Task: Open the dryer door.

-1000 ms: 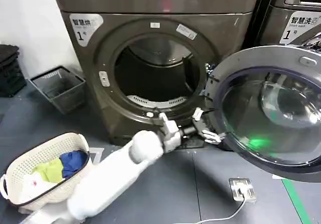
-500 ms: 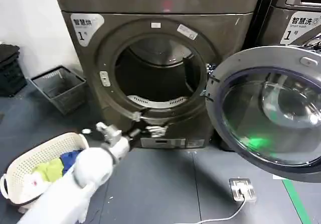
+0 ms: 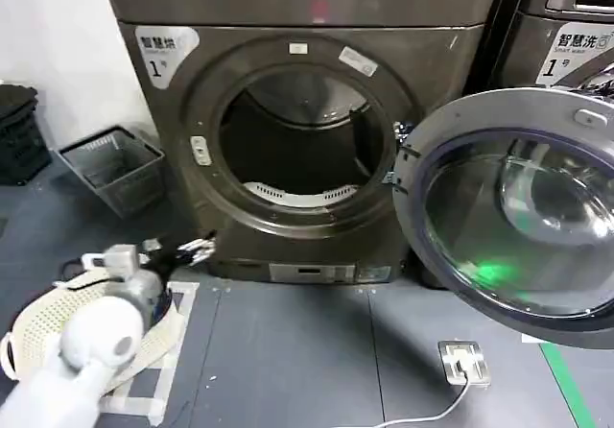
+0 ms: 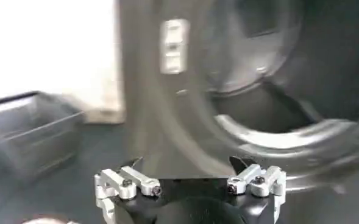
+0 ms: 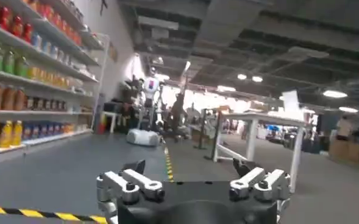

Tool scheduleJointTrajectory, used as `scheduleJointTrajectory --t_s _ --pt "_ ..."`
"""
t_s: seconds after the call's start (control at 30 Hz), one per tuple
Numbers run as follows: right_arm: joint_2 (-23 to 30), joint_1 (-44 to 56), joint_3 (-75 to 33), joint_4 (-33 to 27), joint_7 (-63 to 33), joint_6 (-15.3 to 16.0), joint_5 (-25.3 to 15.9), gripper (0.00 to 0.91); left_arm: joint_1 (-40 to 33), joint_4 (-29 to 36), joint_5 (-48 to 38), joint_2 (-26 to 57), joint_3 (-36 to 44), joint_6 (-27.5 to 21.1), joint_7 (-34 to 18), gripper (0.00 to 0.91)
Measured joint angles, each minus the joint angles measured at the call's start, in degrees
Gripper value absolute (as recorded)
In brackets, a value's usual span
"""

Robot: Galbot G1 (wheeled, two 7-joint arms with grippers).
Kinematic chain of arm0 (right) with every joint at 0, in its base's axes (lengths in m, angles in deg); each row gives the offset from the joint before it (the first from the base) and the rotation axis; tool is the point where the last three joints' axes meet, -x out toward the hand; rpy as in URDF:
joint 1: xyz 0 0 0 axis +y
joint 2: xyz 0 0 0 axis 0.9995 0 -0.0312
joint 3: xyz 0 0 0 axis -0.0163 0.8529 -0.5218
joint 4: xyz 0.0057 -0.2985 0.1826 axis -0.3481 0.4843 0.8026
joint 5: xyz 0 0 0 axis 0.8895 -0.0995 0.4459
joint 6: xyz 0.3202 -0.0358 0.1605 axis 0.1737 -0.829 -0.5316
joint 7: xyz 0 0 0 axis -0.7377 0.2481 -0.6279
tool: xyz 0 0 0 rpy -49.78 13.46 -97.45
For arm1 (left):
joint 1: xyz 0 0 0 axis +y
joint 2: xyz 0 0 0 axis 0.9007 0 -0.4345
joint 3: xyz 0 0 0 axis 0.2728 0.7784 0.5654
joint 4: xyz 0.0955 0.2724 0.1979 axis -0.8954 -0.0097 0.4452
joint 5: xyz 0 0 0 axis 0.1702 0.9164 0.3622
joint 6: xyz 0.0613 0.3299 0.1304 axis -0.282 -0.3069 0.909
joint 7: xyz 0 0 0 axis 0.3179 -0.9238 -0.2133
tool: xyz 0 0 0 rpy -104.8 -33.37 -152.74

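Head view: dryer door (image 3: 513,202) swung fully open to the right of the dark grey machine (image 3: 302,121), chrome rim facing forward, right edge cut off by the frame. Drum opening (image 3: 297,145) exposed, interior dark and hard to read beyond a pale perforated strip at the bottom. Left gripper (image 3: 197,248) low at the machine's lower left corner, well apart from the door, holding nothing; fingers too small and blurred there to judge. White arm covers much of the laundry basket (image 3: 38,322), contents hidden. Grey wire bin (image 3: 115,164) against the wall, left of the machine. Second machine (image 3: 566,35) partly seen at upper right.

Left wrist view: left gripper (image 4: 191,185) with jaws spread wide, empty, before the blurred drum rim.

Right wrist view: right gripper (image 5: 194,185) jaws wide, empty, aimed at a store aisle with shelves (image 5: 21,79).
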State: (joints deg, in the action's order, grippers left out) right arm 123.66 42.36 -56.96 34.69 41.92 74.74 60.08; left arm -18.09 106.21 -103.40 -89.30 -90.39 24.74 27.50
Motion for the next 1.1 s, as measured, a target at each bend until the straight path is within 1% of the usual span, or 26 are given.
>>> scheduleJointTrajectory --t_s 0.1,0.17,0.47,0.63,0.8,0.93,1.03,1.1 --pt "0.0 -0.2 0.5 -1.0 0.1 0.0 0.0 0.907 2.0 0.2 -5.1 0.0 -3.1 -4.1 -3.5 0.907" --pt "0.0 -0.3 0.9 -1.3 0.2 0.0 0.0 0.907 3.2 0.2 -8.6 0.0 -5.0 -6.5 -7.2 0.907" --pt "0.0 -0.6 2.2 -1.6 0.6 0.1 -0.2 0.907 8.9 1.3 -27.7 3.4 -12.7 -6.5 -20.9 0.907" --pt "0.0 -0.6 2.5 -1.8 0.7 0.2 -0.2 0.907 11.0 0.4 -39.2 7.3 -15.3 -6.5 -26.7 0.907" --pt "0.0 -0.5 2.6 -1.8 0.8 0.1 -0.1 0.907 11.1 -1.7 -49.8 11.0 -16.0 -6.5 -30.8 0.907" --pt "0.0 -0.6 3.0 -1.5 0.8 0.1 -0.1 0.907 10.2 -3.5 -56.3 13.5 -16.0 -6.5 -32.6 0.907" --pt "0.0 -0.7 3.2 -1.3 0.8 0.1 -0.1 0.907 9.7 -4.5 -59.5 15.0 -16.1 -6.5 -33.6 0.907" --pt "0.0 -0.7 3.2 -1.3 0.8 0.1 -0.1 0.907 9.6 -5.2 -60.2 16.0 -16.1 -6.5 -33.8 0.907"
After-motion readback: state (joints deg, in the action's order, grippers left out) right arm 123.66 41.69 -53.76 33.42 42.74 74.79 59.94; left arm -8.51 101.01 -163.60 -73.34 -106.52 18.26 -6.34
